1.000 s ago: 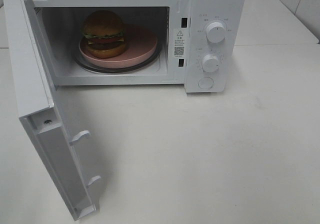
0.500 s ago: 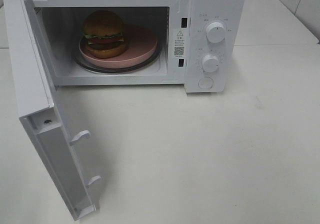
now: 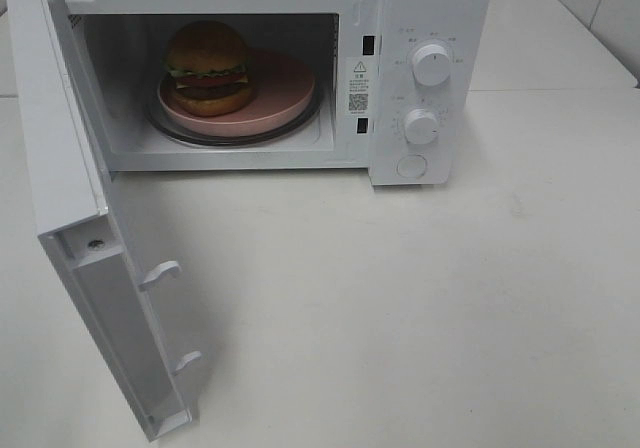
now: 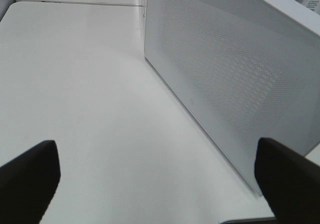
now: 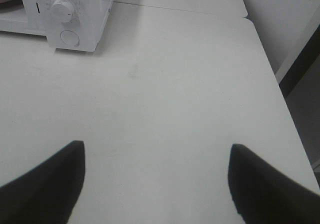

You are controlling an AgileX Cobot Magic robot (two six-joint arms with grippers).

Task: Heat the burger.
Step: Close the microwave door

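The left jaws are spread wide, with nothing between them and nothing touched. Their two dark fingers (image 4: 30, 179) are seen over bare white counter (image 4: 75, 84), just beside a white panel with a fine dotted mesh (image 4: 230, 79), which appears to be the outer face of the open door. The right jaws are likewise held well apart and empty. Their dark fingers (image 5: 45, 179) are seen above open counter, to the near right of the microwave and well apart from it.

Both arms are shown only through their own wrist cameras, each tilted down and forward over the counter. More of their pose cannot be told.

Only the exterior high view shows the burger (image 3: 208, 66). It stands upright inside the microwave (image 3: 430, 8), on the left part of a round pink plate (image 3: 280, 93) that rests on the glass turntable (image 3: 300, 126). The door (image 3: 70, 168) is swung fully open to the near left, with its latch hooks facing right. Two round knobs, the upper (image 3: 432, 64) and the lower (image 3: 421, 126), sit on the right-hand panel above a round button (image 3: 411, 166).

The right wrist view shows that panel's lower part, with one knob and the button, and also the counter's right edge, which the high view cuts off. A corner of the cavity shows there too, but the burger is not seen in either wrist view.
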